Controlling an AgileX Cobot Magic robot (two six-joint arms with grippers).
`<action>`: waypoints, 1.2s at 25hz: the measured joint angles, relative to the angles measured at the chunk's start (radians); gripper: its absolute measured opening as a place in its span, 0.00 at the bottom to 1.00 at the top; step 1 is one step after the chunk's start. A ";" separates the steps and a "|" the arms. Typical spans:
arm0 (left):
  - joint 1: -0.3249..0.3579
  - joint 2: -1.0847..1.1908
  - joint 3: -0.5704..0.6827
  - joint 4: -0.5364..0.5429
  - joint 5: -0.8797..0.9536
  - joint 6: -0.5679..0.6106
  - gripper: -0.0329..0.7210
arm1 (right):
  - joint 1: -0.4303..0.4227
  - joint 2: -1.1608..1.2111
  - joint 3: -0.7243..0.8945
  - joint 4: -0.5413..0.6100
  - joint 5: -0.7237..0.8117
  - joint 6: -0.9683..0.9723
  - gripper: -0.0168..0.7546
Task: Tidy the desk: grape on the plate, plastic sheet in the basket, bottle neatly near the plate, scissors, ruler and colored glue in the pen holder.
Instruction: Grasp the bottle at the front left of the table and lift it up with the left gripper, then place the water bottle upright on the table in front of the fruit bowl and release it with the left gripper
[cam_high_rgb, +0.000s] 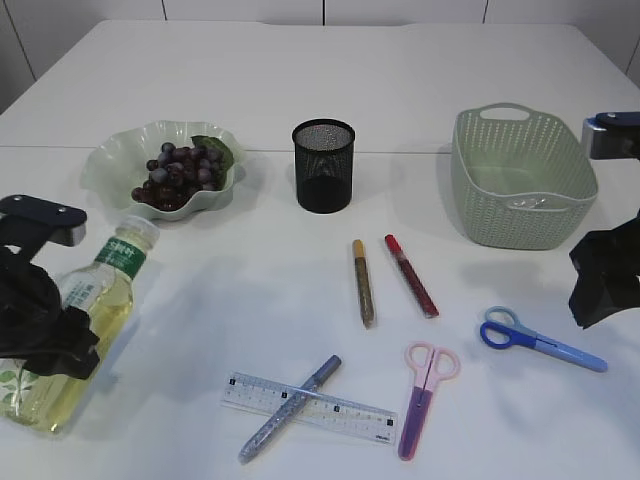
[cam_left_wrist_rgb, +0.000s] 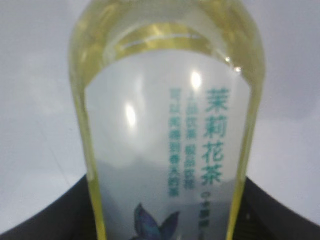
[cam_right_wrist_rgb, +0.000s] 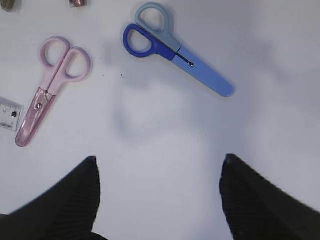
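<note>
My left gripper (cam_high_rgb: 45, 330) is shut on a tilted bottle of yellow tea (cam_high_rgb: 85, 310) at the table's front left; the bottle's label fills the left wrist view (cam_left_wrist_rgb: 165, 125). Grapes (cam_high_rgb: 180, 172) lie on the green plate (cam_high_rgb: 115, 155). My right gripper (cam_right_wrist_rgb: 159, 165) is open and empty above the table, short of the blue scissors (cam_right_wrist_rgb: 177, 50) and right of the pink scissors (cam_right_wrist_rgb: 50, 85). A ruler (cam_high_rgb: 340, 412) lies in front with a grey-blue glue stick (cam_high_rgb: 275, 420) across it. Gold (cam_high_rgb: 363, 282) and red (cam_high_rgb: 411, 275) glue sticks lie mid-table, in front of the black mesh pen holder (cam_high_rgb: 323, 165).
A green woven basket (cam_high_rgb: 520, 150) stands at the back right; something clear glints on its floor. My right arm (cam_high_rgb: 605, 270) hangs at the right edge beside it.
</note>
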 joint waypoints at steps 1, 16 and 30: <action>0.000 -0.052 0.020 -0.007 -0.022 0.002 0.62 | 0.000 0.000 0.000 0.000 0.000 0.000 0.77; -0.100 -0.434 0.317 -0.043 -0.730 0.004 0.62 | 0.000 0.000 0.000 0.000 0.018 0.000 0.77; -0.100 -0.034 0.319 -0.048 -1.546 -0.034 0.62 | 0.000 0.000 0.000 0.002 0.036 0.000 0.77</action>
